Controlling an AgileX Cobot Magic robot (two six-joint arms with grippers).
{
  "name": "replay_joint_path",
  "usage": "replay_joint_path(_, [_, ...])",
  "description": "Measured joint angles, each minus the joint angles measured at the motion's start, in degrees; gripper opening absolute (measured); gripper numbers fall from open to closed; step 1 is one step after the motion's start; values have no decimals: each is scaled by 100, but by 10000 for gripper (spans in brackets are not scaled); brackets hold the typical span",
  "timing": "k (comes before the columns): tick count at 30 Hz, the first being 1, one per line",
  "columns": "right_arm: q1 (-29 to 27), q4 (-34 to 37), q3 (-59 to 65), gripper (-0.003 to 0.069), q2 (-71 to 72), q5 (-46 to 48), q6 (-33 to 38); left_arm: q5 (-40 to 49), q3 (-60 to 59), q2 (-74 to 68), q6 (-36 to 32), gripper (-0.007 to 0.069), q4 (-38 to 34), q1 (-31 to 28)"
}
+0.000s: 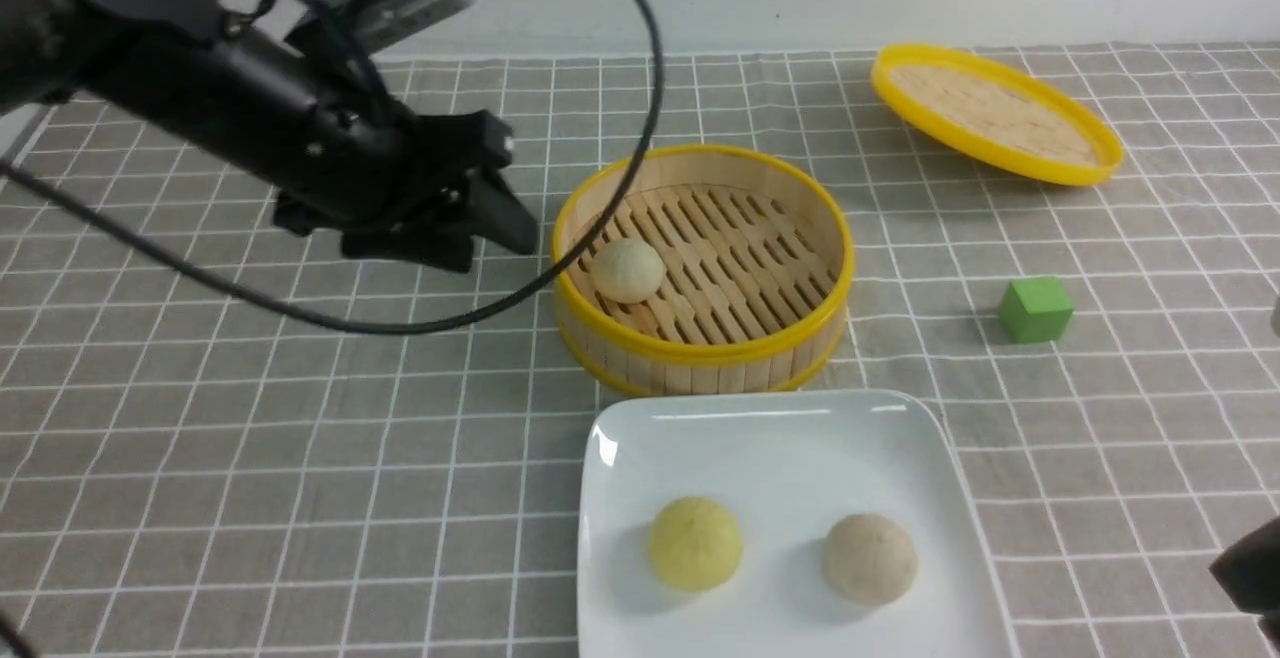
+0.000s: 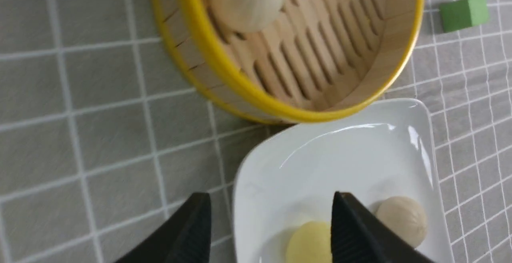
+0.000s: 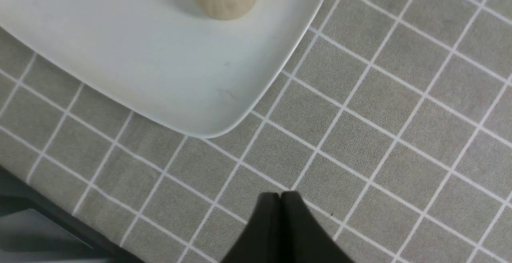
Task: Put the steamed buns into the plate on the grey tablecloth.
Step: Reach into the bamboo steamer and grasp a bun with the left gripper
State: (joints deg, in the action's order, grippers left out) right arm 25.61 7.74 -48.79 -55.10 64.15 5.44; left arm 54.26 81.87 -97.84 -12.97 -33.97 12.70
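In the front view, nearest me is the white plate point(image 1: 780, 448), a pale bun point(image 1: 869, 559) on its right side and a yellow bun point(image 1: 695, 544) on its left. At the right edge, the right gripper point(image 3: 280, 195) is over the grey cloth point(image 1: 400, 498), its tips pressed together on nothing. Just beyond the plate, the other pale bun point(image 1: 628, 271) lies inside the steamer point(image 1: 700, 353), toward its left wall. The left gripper point(image 2: 270, 197) hangs left of the steamer, spread wide and empty. A green block point(image 1: 1036, 310) sits to the right; farthest back lies the yellow-rimmed lid point(image 1: 1000, 118).

The basket point(image 1: 700, 358) holds one bun point(image 1: 628, 270), behind the plate point(image 1: 790, 448).
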Motion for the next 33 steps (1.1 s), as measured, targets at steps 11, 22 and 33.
replay_joint_path(11, [0,-35,396,-6,18,-566,0,326,2717,-2021,1175,431,2041,1185])
replay_joint_path(22, [0,73,396,3,18,-674,0,15,2920,-2633,1396,428,2590,1426])
replay_joint_path(33, [0,134,396,10,18,-710,0,-292,2951,-3041,1398,375,2684,1426])
